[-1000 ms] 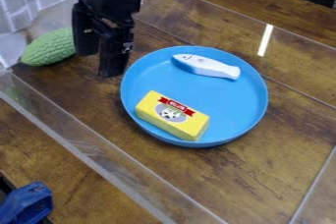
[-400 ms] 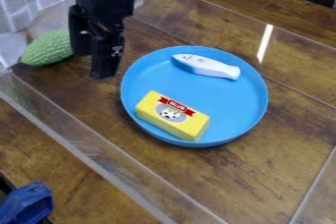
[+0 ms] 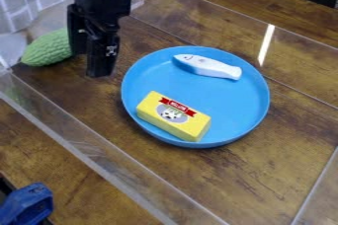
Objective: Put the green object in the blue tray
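at the far left the green object [image 3: 50,47] lies on the table [image 3: 79,130], a knobbly oval lump next to a pale cloth-like edge at the border of the view. nothing grips it, and it sits well outside the tray. just to its right hangs the gripper [image 3: 91,53], black, pointing down at the tabletop, its jaws spread wide with nothing between them. it stands between the green object and the tray, near the object; whether a finger touches it cannot be told from this angle.

further right sits the blue tray [image 3: 244,118], round and shallow, holding a yellow packet [image 3: 175,115] toward its near side and a white object [image 3: 208,66] toward the back. a bare stretch of blue is left on the right side.

so the task is barely begun — the approach looks nearly made, but the grasp, the lift, the carry across to the tray and the release are all left. at the bottom left corner a blue thing [image 3: 24,207] peeks in, playing no part.
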